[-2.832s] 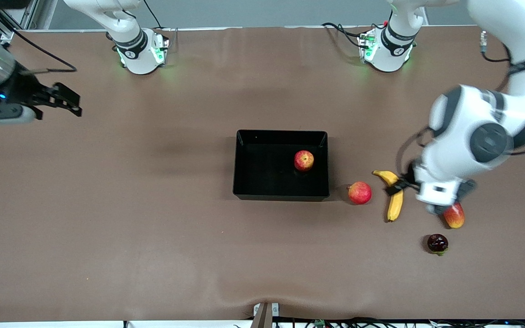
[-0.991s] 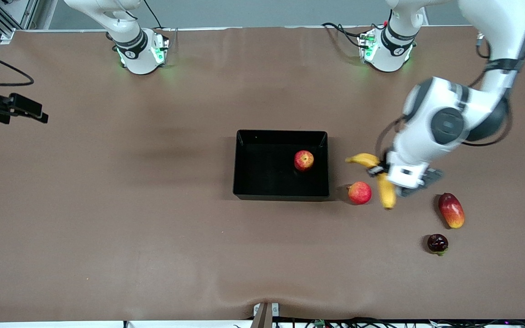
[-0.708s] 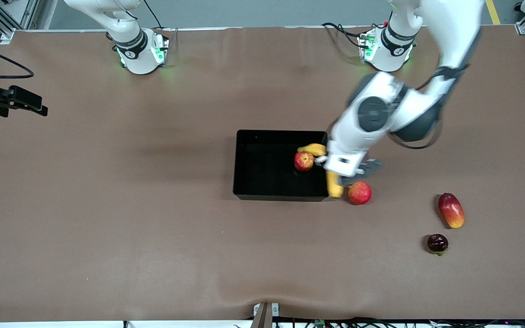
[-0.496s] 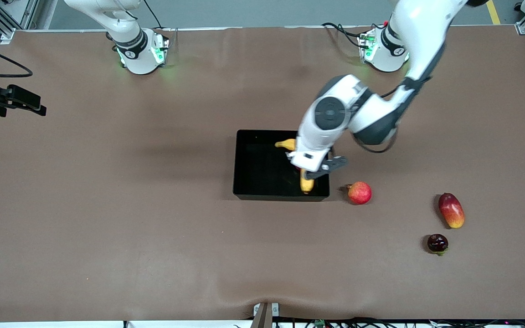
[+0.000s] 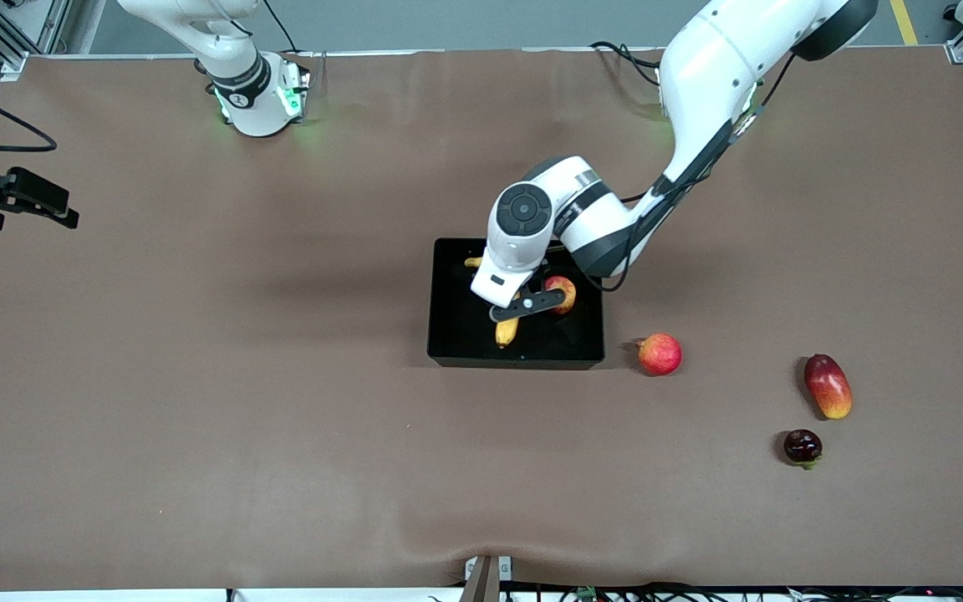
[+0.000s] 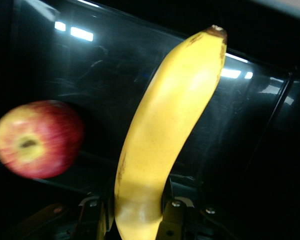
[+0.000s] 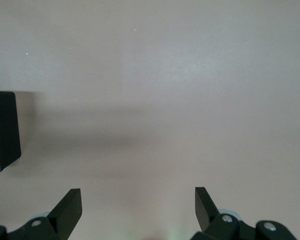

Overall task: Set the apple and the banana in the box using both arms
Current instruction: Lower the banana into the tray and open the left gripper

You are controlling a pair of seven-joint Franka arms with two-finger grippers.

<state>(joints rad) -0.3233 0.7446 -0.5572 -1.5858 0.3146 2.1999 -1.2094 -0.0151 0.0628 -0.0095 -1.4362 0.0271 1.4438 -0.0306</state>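
The box (image 5: 448, 347) sits mid-table with the apple (image 5: 563, 293) already inside. The left gripper (image 5: 508, 311) hangs over the box, pinching the banana (image 5: 505, 331) around its middle. To finish well, I'd lower it onto bare floor beside the apple before letting go. The right gripper (image 5: 17, 199) waits over the right arm's end of the table, fingers spread and empty.

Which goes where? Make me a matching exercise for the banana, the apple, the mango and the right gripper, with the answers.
1 banana
2 apple
3 mango
4 right gripper

a open, over bare table
b lying in the box
c clamped in the left gripper over the box
d on the table, toward the left arm's end

Pairs: 1-c, 2-b, 3-d, 4-a
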